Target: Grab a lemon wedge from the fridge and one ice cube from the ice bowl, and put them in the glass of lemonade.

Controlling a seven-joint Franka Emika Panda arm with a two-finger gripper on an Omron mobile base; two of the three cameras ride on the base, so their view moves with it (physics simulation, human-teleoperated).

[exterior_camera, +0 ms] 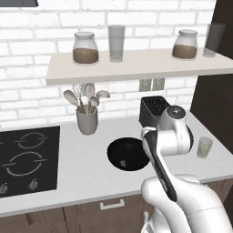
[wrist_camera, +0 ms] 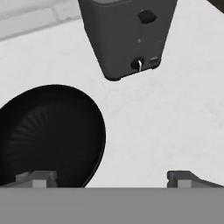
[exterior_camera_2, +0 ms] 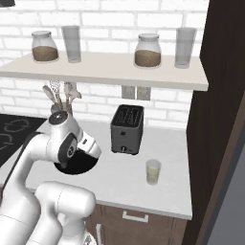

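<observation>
1. Left base view: arm is leaning over the tabletop (exterior_camera: pixel 86 164), its wrist hanging over the right rim of the ice bowl (exterior_camera: pixel 125 154). A tiny pale speck is sitting in the bowl, likely the ice cube (exterior_camera: pixel 123 163); too small to be sure. Glass of lemonade (exterior_camera: pixel 204 148) is standing well apart to the right, near the tabletop's right end. Toaster (exterior_camera: pixel 152 109) is sitting just behind the bowl; utensil cup (exterior_camera: pixel 87 119) to the back-left, cooktop (exterior_camera: pixel 27 159) further left.

2. Right base view: arm is covering most of the bowl (exterior_camera_2: pixel 76 166). Open tabletop is lying btwn toaster (exterior_camera_2: pixel 127 129) and glass (exterior_camera_2: pixel 152 172), so a carry to the right looks clear. Dark cabinet wall (exterior_camera_2: pixel 215 119) is closing in just right of the glass, and the shelf (exterior_camera_2: pixel 105 69) is hanging overhead, so not much room for a high swing.

3. Hand view: fingers (wrist_camera: pixel 37 178) are standing fully spread, grasping nothing; gripper (wrist_camera: pixel 111 179) is hovering over bare tabletop beside the bowl's rim (wrist_camera: pixel 98 127).

4. Handling, as judgement: cube is prob. light, hard, slippery and small; pinch it on two flat opposite faces, centred. Bowl wall is crowding a low approach, so come from above.
</observation>
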